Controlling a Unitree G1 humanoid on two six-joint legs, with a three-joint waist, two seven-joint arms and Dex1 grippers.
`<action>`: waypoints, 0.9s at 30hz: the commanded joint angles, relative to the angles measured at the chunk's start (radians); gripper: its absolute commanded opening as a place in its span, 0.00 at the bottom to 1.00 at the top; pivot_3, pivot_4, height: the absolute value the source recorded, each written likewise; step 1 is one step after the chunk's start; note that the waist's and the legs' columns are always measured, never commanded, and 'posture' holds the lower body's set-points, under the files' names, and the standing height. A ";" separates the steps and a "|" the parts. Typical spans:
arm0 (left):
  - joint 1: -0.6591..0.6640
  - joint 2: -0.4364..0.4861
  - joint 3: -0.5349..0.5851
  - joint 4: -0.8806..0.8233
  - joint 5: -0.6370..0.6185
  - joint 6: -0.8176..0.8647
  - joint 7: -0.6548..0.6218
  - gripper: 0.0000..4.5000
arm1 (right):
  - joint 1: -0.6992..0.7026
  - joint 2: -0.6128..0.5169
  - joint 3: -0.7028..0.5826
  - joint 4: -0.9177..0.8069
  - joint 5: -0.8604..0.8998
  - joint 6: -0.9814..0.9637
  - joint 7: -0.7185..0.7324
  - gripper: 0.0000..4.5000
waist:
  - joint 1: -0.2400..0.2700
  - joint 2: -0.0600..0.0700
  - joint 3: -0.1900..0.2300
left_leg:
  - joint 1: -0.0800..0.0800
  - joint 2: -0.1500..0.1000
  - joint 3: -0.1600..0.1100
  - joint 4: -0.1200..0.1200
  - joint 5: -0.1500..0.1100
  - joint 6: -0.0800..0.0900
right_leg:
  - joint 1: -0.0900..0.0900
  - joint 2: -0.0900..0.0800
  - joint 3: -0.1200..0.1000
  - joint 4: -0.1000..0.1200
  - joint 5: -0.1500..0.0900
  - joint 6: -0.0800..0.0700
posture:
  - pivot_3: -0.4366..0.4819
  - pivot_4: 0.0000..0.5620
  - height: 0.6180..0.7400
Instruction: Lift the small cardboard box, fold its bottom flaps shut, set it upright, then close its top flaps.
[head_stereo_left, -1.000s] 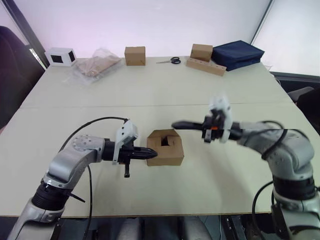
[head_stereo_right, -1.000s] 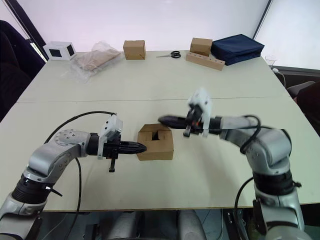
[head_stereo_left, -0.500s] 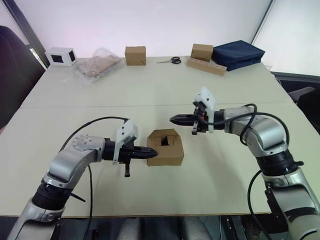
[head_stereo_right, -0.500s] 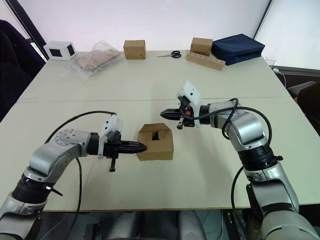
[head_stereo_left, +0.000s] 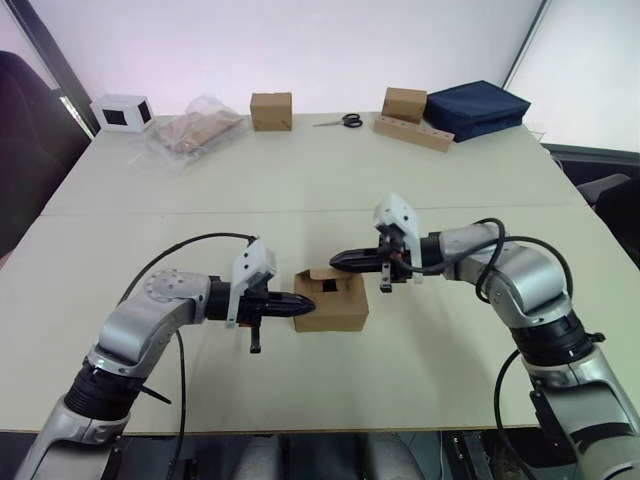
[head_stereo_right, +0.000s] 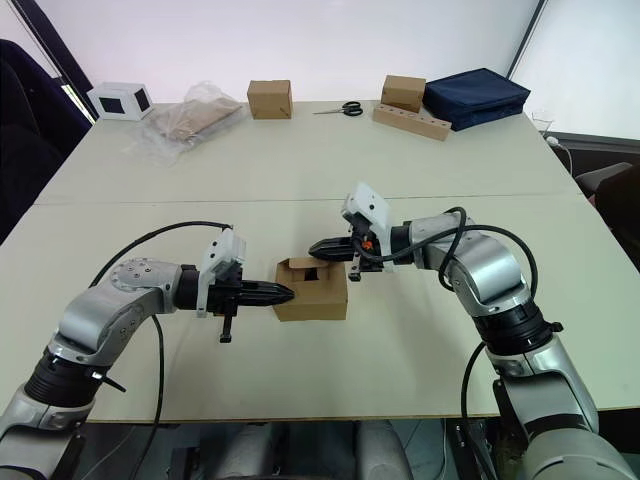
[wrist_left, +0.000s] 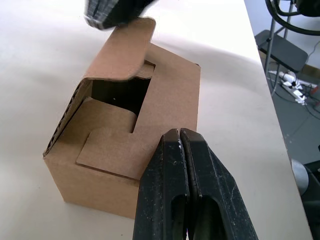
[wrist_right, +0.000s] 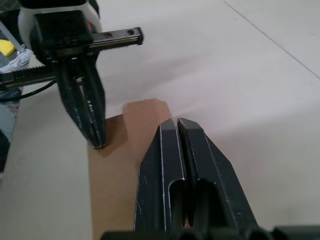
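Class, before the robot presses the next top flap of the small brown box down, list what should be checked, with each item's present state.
1. Small cardboard box sits upright on the table: ok.
2. Left claw shut, its tip on the box's top at its left edge: ok.
3. Right claw shut, over the box's top: ok.
4. Top flaps all folded flat: not ok, one stands raised and an opening remains.
5. Bottom flaps shut: cannot tell.
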 joint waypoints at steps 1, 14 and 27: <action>-0.010 0.005 0.000 0.003 0.005 0.002 0.014 0.00 | 0.012 -0.003 -0.026 -0.061 0.020 0.005 -0.002 0.00 | 0.000 0.000 0.000 | 0.000 0.000 0.000 0.000 0.000 0.000 | 0.000 0.000 0.000 0.000 0.000 0.000 | 0.48 0.27 1.00; -0.019 0.005 -0.001 0.012 0.002 0.003 0.014 0.00 | 0.028 0.020 -0.047 -0.060 0.010 0.021 -0.064 0.00 | 0.001 0.000 0.000 | 0.000 0.000 0.000 0.000 0.000 0.000 | 0.000 0.000 0.000 0.000 0.000 0.000 | 0.48 0.27 1.00; -0.020 0.004 0.001 0.016 0.001 0.005 0.018 0.00 | 0.063 -0.008 -0.009 -0.110 -0.005 0.003 -0.021 0.00 | 0.001 0.000 0.000 | 0.000 0.000 0.000 0.000 0.000 0.000 | 0.000 0.000 0.000 0.000 0.000 0.000 | 0.48 0.27 1.00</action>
